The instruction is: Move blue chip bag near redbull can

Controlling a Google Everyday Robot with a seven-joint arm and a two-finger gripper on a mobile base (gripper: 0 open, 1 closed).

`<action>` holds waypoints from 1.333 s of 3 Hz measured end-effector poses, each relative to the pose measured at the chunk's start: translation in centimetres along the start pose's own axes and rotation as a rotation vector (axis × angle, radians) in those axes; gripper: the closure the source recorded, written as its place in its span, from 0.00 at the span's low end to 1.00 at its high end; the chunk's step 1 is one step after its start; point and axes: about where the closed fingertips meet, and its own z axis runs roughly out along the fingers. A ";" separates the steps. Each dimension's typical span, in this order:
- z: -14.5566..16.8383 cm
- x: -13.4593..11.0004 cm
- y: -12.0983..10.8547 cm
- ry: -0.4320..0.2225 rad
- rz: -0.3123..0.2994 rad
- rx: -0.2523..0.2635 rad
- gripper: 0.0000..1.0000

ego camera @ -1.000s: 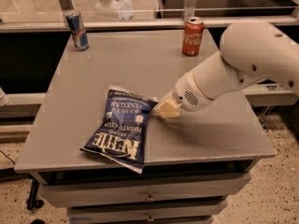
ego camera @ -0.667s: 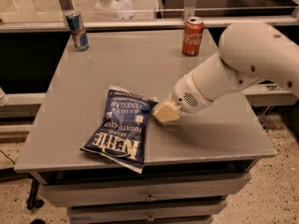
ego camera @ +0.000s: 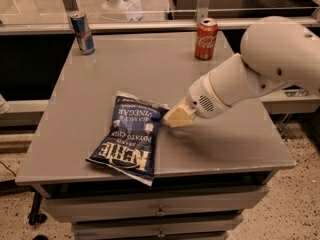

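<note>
while low over the table [ego camera: 240, 139], gripper [ego camera: 176, 118] just beside blue chip bag [ego camera: 131, 136]

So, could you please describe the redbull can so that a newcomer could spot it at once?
Start at the grey table; the redbull can stands upright at its far left corner, well away from the blue chip bag and the gripper at the bag's right edge. It is slim and blue-and-silver, unlike the wider red Coca-Cola can at the far right.
</note>
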 end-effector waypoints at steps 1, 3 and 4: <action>-0.9 -0.5 0.6 -0.012 0.002 0.007 0.59; -1.4 0.0 2.2 0.015 -0.036 -0.002 0.12; -1.3 0.0 2.3 0.016 -0.038 -0.003 0.00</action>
